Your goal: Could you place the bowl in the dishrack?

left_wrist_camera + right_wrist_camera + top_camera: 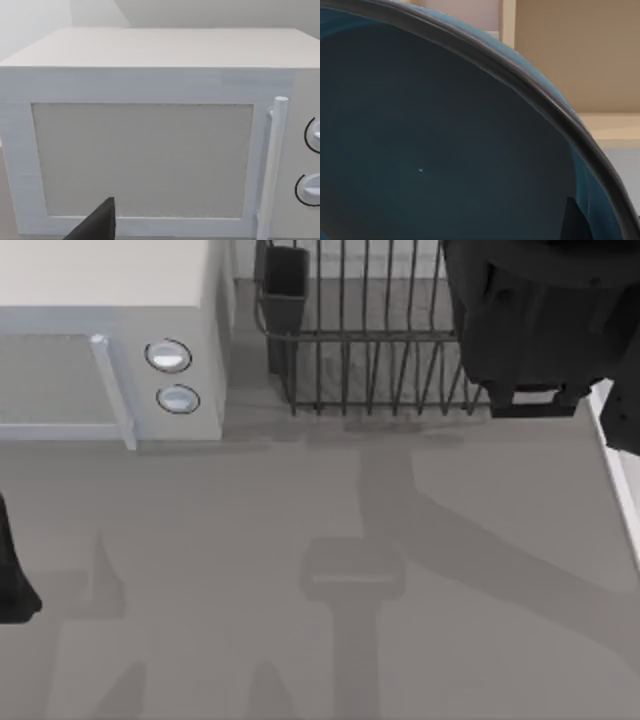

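Note:
The bowl [435,150] is dark blue with a dark rim and sits very close in the right wrist view, lifted with room walls behind it. My right gripper [533,390] is shut on the bowl, with one dark fingertip [573,222] against its rim. The right arm hangs high over the right part of the dishrack [370,370], a dark wire basket at the back of the table, and hides the bowl in the top view. My left gripper [10,585] is parked at the table's left edge, facing the microwave.
A white microwave [110,340] with two round knobs [168,356] and its door closed stands at the back left, right beside the dishrack. The rack's dark utensil cup [285,285] is at its left corner. Grey tabletop [330,570] spreads in front.

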Motion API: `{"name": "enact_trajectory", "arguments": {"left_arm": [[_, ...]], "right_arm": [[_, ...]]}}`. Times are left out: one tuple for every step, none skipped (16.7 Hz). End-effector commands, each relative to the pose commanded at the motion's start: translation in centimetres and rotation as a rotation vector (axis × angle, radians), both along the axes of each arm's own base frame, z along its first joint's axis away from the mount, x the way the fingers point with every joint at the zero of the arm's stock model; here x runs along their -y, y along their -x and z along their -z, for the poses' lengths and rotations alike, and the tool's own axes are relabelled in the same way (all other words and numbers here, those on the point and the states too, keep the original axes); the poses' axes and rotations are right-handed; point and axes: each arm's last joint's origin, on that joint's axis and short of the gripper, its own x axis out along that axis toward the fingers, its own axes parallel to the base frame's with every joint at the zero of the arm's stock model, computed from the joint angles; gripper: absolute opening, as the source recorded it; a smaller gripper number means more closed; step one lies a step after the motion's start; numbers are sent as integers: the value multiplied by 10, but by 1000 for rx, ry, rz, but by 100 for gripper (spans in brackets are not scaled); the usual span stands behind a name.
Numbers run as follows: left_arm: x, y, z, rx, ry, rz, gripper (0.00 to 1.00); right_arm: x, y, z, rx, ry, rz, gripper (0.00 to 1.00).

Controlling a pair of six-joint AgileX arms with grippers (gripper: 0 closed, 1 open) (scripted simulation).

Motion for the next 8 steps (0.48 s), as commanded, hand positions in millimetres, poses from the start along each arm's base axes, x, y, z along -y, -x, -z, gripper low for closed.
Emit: {"name": "enact_trajectory", "arguments": {"left_arm": [[0,0,0,0,0,0,100],[0,0,0,0,0,0,100],[0,0,0,0,0,0,100],[0,0,0,0,0,0,100],[0,0,0,0,0,0,100],[0,0,0,0,0,0,100],[0,0,0,0,0,0,100],[0,0,0,0,0,0,100]], "right_arm": [[0,-1,0,-1,1,-1,0],[-1,-2,1,-2,2,-1,0],[-3,-6,4,-2,3,-1,0],[-7,-13,9,-4,6,-3,0],[-13,-23,18,-6,10,-5,0],[-20,-36,29,-8,12,-7,0],[-26,-52,42,-8,11,-8,0],[-30,-69,57,-7,8,-9,0]]}}
